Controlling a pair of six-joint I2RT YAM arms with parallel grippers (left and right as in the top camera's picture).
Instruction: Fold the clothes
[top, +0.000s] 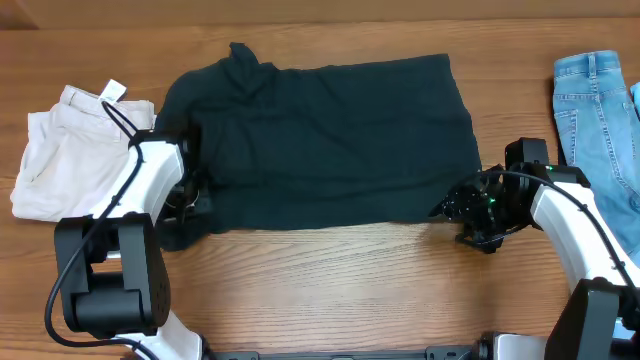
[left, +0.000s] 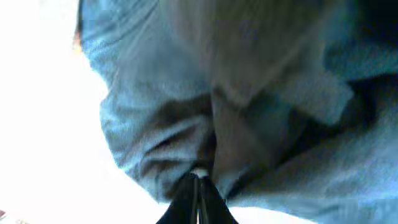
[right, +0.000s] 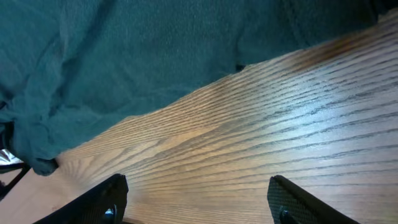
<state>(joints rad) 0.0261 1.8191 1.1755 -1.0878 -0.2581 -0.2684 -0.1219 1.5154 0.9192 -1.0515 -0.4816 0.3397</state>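
Over the T-shirt (top: 320, 140) is the left pincer (left: 198, 179) (jaws together); right pincer (right: 196, 191) gapes beside it.

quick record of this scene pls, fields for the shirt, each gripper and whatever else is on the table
shirt: dark T-shirt spread on the table, no lettering showing
left gripper: shut, empty, over the T-shirt's left edge
right gripper: open over bare wood near the shirt's right corner, not touching it
other items: beige shorts at left, blue jeans at right
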